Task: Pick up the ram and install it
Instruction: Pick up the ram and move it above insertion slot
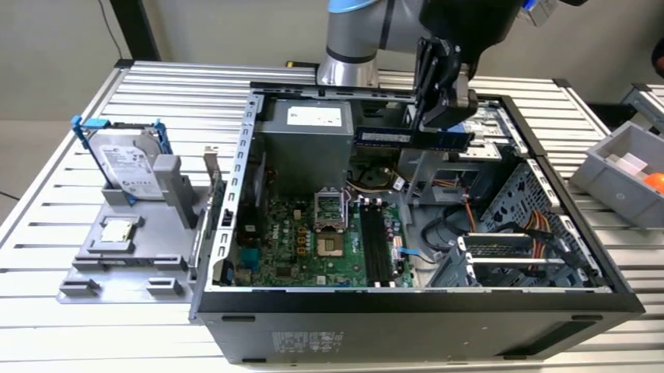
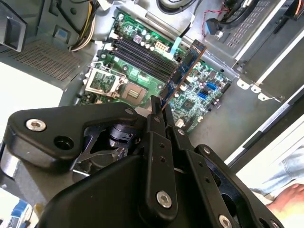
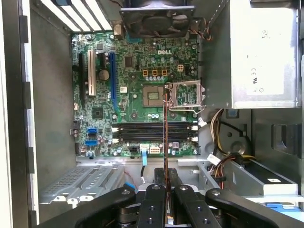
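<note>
Tool (image 1: 446, 130) clamped near the middle of the long, thin blue-green circuit-board ram stick (image 1: 394, 138), held aloft over the open black computer case (image 1: 415, 311), long axis crosswise to the dark memory slots (image 1: 375, 242) beneath.

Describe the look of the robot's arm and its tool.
In the exterior view, the arm is a round silver-grey column with a light blue band at the joint above it. The tool is matt black, built of angular linked bars with rounded ends and round pivot holes, fastened by silver screws, and it narrows to slim flat fingers. No cables or markings show on it.
</note>
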`<state>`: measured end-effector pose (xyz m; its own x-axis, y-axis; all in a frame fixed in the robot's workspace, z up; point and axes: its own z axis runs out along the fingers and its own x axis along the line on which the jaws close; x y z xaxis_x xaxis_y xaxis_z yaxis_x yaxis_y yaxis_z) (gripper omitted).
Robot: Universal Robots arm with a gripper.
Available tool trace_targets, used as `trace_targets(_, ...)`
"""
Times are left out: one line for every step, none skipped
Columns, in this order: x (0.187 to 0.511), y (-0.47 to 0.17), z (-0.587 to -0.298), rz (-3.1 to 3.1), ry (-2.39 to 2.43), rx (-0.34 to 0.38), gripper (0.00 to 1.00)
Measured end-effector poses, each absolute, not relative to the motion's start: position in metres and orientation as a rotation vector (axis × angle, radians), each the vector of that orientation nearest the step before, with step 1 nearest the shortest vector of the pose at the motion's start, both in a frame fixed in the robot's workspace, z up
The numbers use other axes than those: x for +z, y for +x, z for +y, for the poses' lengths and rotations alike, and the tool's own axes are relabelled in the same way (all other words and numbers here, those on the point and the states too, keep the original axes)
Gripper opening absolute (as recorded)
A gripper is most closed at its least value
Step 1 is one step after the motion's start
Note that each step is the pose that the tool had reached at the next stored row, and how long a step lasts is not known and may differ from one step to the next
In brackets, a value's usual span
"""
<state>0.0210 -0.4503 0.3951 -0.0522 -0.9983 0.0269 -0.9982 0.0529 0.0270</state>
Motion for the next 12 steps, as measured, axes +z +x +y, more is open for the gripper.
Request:
trace_targets(0.3951,0.0210,-0.4499,-2.252,2.135,-0.002,0.00)
trace_targets(0.3951,0.0210,-0.4496,-2.253,2.134,-0.002,0.00)
trace_targets(0.3951,0.0210,-0.4493,-2.254,2.133,-0.002,0.00)
trace_targets(0.3951,0.0210,-0.4490,-2.255,2.132,-0.002,0.00)
trace_targets(0.3951,0.0210,-0.4486,-2.256,2.131,-0.002,0.00)
trace_targets(0.3951,0.0210,-0.4481,-2.256,2.131,-0.002,0.00)
trace_targets(0.3951,0.0210,-0.4478,-2.257,2.130,-0.002,0.00)
trace_targets(0.3951,0.0210,-0.4476,-2.257,2.130,-0.002,0.00)
trace_targets(0.3951,0.0210,-0.4476,-2.257,2.130,-0.002,0.00)
trace_targets(0.3952,0.0210,-0.4475,-2.257,2.130,-0.002,0.00)
trace_targets(0.3951,0.0210,-0.4474,-2.257,2.130,-0.002,0.00)
trace_targets(0.3952,0.0210,-0.4474,-2.257,2.130,-0.002,0.00)
